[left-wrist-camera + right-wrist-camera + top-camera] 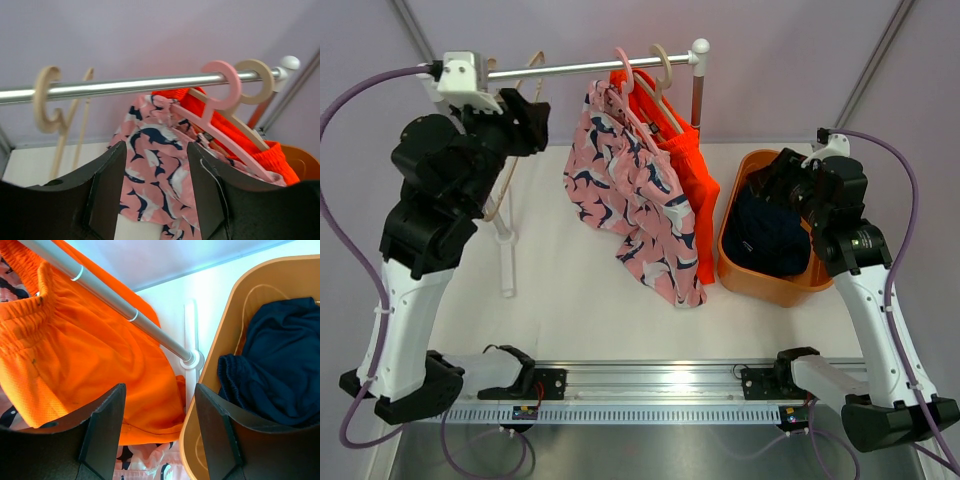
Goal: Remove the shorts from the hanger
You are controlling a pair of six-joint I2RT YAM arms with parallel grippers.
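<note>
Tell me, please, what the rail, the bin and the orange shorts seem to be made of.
The rail: probably metal, silvery with a lengthwise sheen. The bin: likely plastic, a smooth, matte orange moulded wall. The orange shorts: soft fabric, seemingly fine mesh, with a gathered elastic waistband.

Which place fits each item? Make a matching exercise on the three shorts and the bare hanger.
1 plain dark navy fabric shorts
2 pink fabric shorts with navy-and-white pattern
3 plain bright orange fabric shorts
4 bare beige hanger

A hanging nearest the metal rail's right end
B left on the rail, carrying nothing
C in the orange plastic tub
D hanging mid-rail

Pairs: 1-C, 2-D, 3-A, 4-B
</note>
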